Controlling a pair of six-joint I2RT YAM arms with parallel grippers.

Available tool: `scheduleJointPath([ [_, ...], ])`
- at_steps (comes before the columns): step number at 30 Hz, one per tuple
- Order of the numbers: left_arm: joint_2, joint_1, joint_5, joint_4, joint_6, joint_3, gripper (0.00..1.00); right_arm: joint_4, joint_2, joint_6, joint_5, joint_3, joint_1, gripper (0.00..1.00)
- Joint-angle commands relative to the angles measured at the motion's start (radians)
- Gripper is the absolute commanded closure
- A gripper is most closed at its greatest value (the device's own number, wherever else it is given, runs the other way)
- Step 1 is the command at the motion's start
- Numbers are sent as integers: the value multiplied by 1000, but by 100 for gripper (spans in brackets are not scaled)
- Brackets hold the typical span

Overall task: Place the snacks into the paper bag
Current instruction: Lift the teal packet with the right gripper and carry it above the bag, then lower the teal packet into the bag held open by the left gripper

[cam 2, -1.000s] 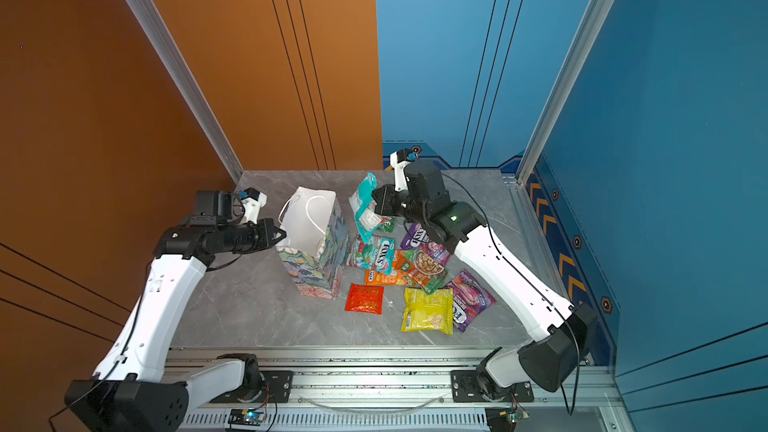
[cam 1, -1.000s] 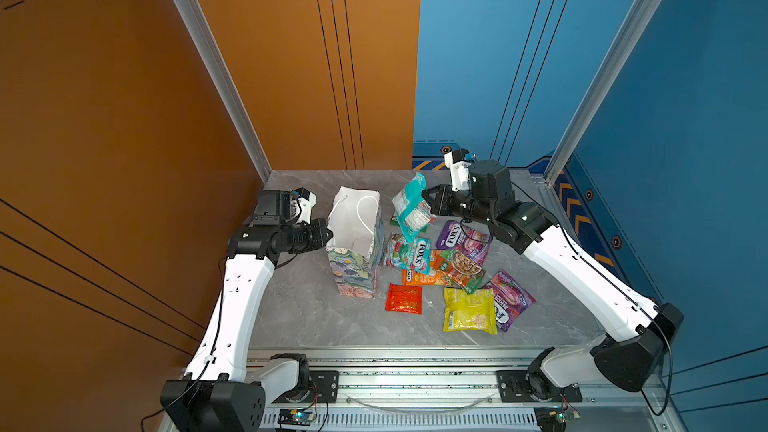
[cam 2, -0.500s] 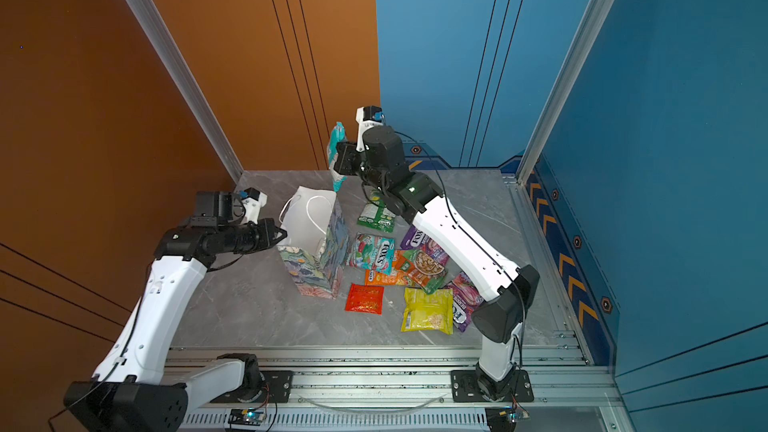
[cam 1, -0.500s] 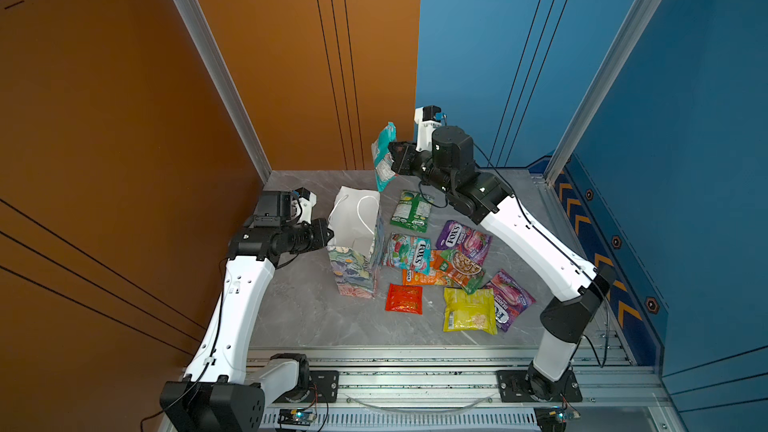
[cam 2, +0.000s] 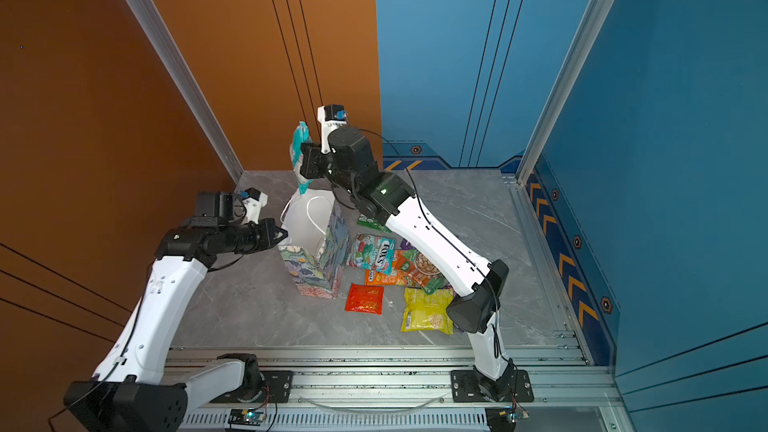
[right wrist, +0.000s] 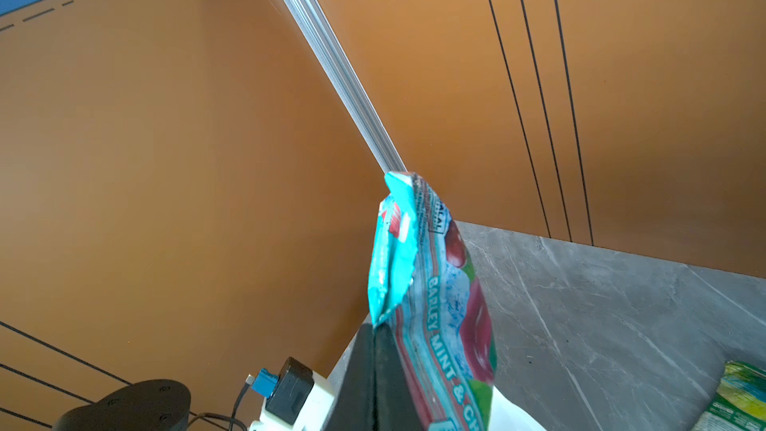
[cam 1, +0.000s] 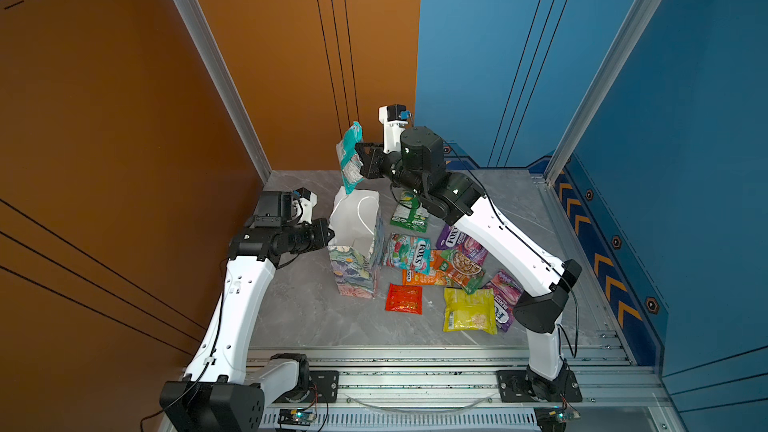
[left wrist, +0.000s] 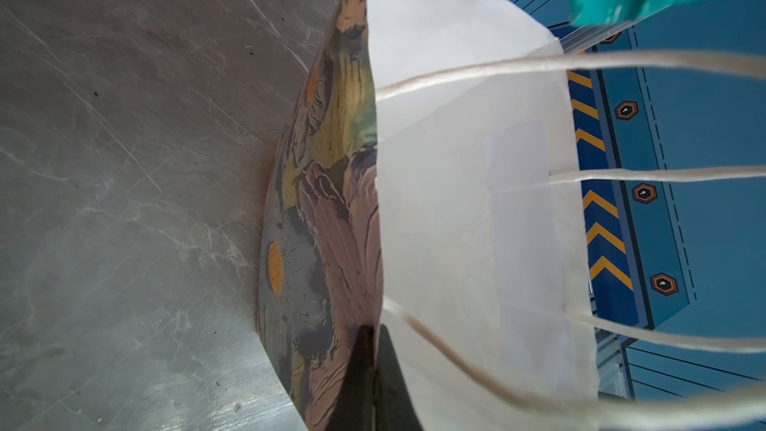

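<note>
**Op 1:** While I've got the right gripper clamped on the teal mint packet, where's the paper bag?

**Op 2:** Directly beneath, mid-frame. The packet hangs long-axis vertical, its tip above the mouth's upper-left corner. My left gripper is pinched onto the rim's left edge.

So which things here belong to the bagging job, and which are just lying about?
Job: floral paper gift bag, left gripper pinching its rim; teal glossy packet in the right gripper; loose green packet, purple FOX'S packet, small red packet, yellow packet.
Not the job: grey marble-look tabletop, aluminium base rail.
</note>
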Motion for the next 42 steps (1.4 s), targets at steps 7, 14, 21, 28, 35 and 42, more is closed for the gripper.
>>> scheduleJointPath([
  [7,-1,-6,-20,0,-26,-10,100,60,-193,-57,153,-208,51,100],
  [14,-4,-6,-19,4,-35,-12,100,45,-233,-50,196,-266,53,100],
  [21,-17,-6,-20,8,-46,-16,100,31,-280,-18,194,-353,58,100],
  [28,-22,-6,-22,17,-57,-26,100,5,-317,2,194,-413,60,100],
  [35,-29,-6,-23,19,-63,-28,100,-13,-314,34,177,-421,79,100],
  [42,-45,-7,-31,46,-94,-51,100,-15,-286,87,152,-405,98,100],
])
